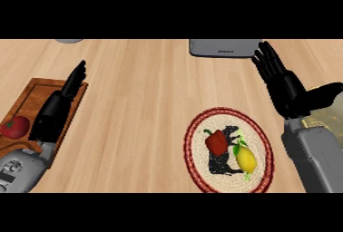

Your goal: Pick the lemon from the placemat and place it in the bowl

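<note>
Two hands hang over the pale wooden counter [147, 90], and neither has hold of anything. The right hand [285, 88] is at the right side, its fingers straight and close together, pointing toward the far edge, with the thumb stuck out to the right. It sits above and well apart from the lemon [247, 158], which lies on the round woven placemat [201, 122] with the red rim, near the right of the counter. The lemon is in the placemat's right near part, just beside a red pepper [217, 141] to its left; the two look to be touching or very nearly so, though I cannot tell for sure from this angle. Both lie on a dark patterned patch in the mat's middle (some printed motif, by the look of it).

Behind the right wrist, at the right edge, something yellowish and glassy [328, 118] peeks out; it may be the bowl, but too little shows to be sure.

The left hand [57, 108] is over at the left, fingers straight and together, pointing to the far side, above a wooden cutting board [40, 88]. A red tomato [15, 127] rests on that board, left of the hand. At the far edge a grey flat object [221, 47] shows, and a small grey shape [68, 40] sits far left.
</note>
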`<state>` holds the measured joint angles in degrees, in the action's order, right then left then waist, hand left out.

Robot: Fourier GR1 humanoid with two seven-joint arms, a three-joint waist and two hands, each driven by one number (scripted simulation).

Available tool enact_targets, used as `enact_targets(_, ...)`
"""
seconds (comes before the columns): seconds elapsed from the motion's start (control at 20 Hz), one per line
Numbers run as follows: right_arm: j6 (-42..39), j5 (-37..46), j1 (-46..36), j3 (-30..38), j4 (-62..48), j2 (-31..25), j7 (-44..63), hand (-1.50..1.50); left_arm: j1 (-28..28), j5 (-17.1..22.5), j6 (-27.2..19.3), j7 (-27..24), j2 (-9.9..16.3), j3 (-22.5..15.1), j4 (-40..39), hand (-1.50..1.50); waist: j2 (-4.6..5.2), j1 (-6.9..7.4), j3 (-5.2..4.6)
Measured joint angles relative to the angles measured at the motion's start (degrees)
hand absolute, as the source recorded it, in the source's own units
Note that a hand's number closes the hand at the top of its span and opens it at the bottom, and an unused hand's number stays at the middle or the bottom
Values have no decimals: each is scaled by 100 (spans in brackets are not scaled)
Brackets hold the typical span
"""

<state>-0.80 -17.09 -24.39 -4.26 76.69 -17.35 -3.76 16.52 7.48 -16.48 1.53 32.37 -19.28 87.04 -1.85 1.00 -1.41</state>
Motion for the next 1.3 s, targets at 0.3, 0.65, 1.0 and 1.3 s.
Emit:
enact_targets(0.3, -745, 364, 34, -217, 1048, -734, -476, 150, -384, 297, -269, 11, -53, 567, -51, 0, 87, -106, 106)
enact_targets(0.65, 252, 2386, 1416, -329, 1412, -1976, -206, -150, -819, 698, -404, 134, -128, 993, -145, 0, 53, -470, 100)
enact_targets(1.0, 1183, 3423, 3843, -403, 2986, -2166, -622, -150, -1035, 840, -251, 174, -120, 1199, 7, 0, 109, -386, 131)
enact_targets(1.3, 984, 3722, 4453, -77, 4203, -2217, 218, -150, -981, 715, -79, 307, -241, 1302, 135, 0, 157, -210, 136)
